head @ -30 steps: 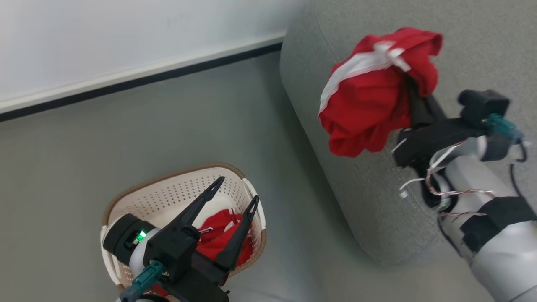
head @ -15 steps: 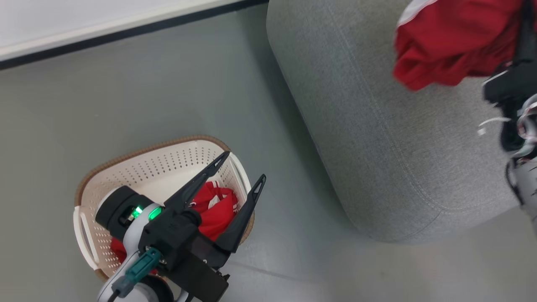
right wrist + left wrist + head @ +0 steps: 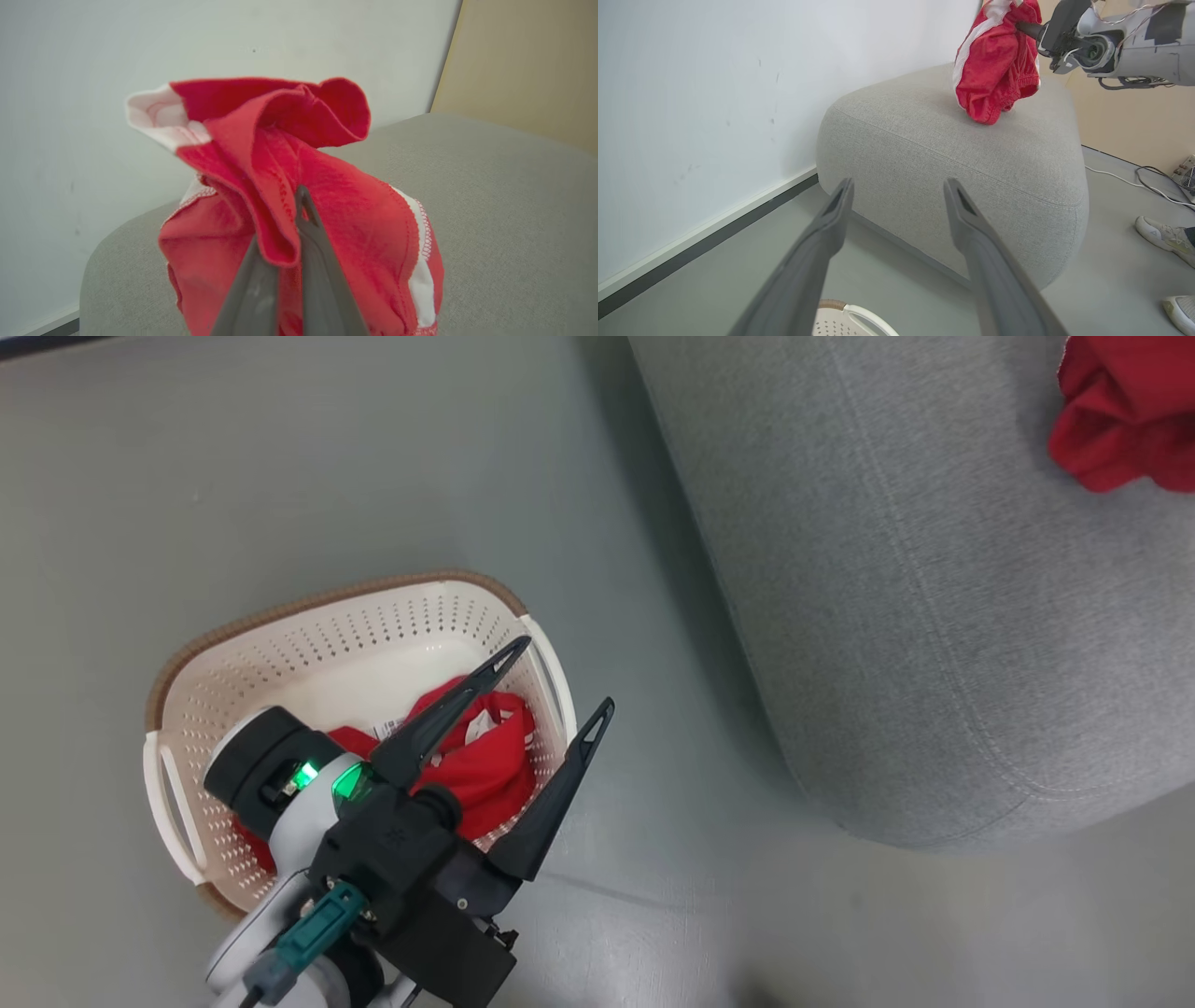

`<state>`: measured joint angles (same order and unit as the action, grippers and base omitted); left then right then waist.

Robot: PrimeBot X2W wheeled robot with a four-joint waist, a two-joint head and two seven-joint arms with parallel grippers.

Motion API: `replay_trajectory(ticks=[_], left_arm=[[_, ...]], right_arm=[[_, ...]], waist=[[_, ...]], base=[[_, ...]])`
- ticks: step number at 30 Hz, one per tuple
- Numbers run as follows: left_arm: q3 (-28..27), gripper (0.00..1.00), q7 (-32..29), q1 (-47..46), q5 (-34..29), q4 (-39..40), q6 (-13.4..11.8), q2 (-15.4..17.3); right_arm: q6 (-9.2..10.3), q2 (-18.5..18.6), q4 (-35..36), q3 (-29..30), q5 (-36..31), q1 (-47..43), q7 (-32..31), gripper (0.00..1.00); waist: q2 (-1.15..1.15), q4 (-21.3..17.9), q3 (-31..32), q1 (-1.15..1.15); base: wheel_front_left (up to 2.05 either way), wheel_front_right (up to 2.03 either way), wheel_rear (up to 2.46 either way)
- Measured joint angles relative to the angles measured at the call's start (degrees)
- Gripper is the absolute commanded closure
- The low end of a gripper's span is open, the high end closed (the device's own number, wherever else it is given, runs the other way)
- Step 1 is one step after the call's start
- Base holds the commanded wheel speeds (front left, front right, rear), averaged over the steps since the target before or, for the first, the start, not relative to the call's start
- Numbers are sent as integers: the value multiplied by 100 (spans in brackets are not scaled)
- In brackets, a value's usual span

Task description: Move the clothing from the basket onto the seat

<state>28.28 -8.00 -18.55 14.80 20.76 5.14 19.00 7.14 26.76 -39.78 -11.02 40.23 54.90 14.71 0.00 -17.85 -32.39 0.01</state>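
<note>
Right gripper [image 3: 285, 224] pinches red garment [image 3: 355, 219] over seat [image 3: 490, 210]; left gripper [image 3: 565, 674] spread wide over basket [image 3: 308, 607], 7 o'clock, head view.

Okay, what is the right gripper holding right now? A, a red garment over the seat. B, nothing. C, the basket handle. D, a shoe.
A: the right gripper is shut on a bunched red garment hanging over the seat.
</note>
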Motion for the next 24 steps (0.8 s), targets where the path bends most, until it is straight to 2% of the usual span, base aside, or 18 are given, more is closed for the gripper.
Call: replay_trajectory(ticks=[3,11,12,13,14,15,24], left_arm=[[30,0,-21,-62,-22,15,44,22],[24,0,-21,-152,-21,-18,49,83],[23,0,-19,-154,-21,-34,51,85],[26,0,-11,-160,-20,-65,64,85],[30,0,-1,-169,-19,-101,85,85],[33,0,5,-182,-18,-140,92,83],[100,0,124,-219,26,-415,94,22]], right_arm=[[1,-46,-183,52,-2,-1,0,100],[1,-470,-602,53,-53,-37,0,100],[1,-492,-656,55,-62,-36,0,91],[1,-499,-700,54,-86,-37,0,64],[1,-503,-731,54,-104,-37,0,12],[1,-508,-755,54,-122,-37,0,0],[1,-635,-947,-27,-364,-222,0,0]], waist=[[0,50,-138,0],[0,156,-348,0],[0,165,-356,0],[0,171,-355,-1],[0,174,-347,0],[0,176,-335,-1],[0,189,-111,-1]], base=[[0,0,0],[0,0,0],[0,0,0],[0,0,0],[0,0,0],[0,0,0],[0,0,0]])
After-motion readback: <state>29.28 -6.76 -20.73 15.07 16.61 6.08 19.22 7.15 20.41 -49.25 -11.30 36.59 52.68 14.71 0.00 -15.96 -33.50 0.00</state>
